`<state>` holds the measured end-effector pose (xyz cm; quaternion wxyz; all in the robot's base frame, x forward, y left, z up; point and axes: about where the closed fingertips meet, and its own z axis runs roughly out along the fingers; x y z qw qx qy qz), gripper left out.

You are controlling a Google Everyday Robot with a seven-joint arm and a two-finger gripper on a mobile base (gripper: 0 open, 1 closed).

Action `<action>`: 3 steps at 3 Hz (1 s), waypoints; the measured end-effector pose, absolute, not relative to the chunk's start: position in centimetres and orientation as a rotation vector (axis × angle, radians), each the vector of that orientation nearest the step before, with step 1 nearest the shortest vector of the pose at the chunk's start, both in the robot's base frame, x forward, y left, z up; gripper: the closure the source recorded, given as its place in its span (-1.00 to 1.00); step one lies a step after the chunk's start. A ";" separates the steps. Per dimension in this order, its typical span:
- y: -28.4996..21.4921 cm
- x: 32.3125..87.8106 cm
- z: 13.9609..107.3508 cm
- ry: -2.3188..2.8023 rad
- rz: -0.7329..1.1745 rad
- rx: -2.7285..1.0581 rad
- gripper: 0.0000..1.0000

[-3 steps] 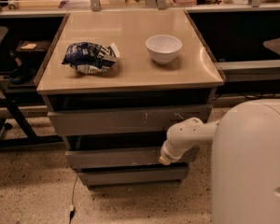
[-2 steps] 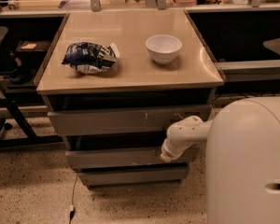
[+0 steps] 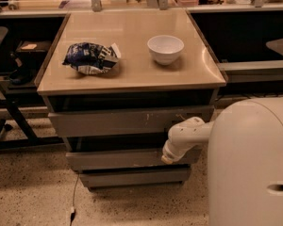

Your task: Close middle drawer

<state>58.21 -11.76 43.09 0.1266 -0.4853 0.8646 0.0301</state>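
Gripper (image 3: pixel 168 158): at the right end of the middle drawer (image 3: pixel 115 159)
Middle drawer: sticks out a little
Grip: I cannot tell
On top: bowl (image 3: pixel 165 49), blue bag (image 3: pixel 90 58)

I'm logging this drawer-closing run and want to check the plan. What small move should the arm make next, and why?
Probably a short, straight push inward on the middle drawer. The gripper is at the right part of that drawer's flat front, and a dark gap shows above the front, which suggests the drawer is not fully into the cabinet. The front has no handle, so pushing it looks like the way to close it.
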 end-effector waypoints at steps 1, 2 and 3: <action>-11.8 58.2 43.1 2.517 0.088 -1.413 -0.28; -11.8 58.2 43.1 2.517 0.088 -1.413 -0.76; -11.8 58.2 43.1 2.517 0.088 -1.413 -1.00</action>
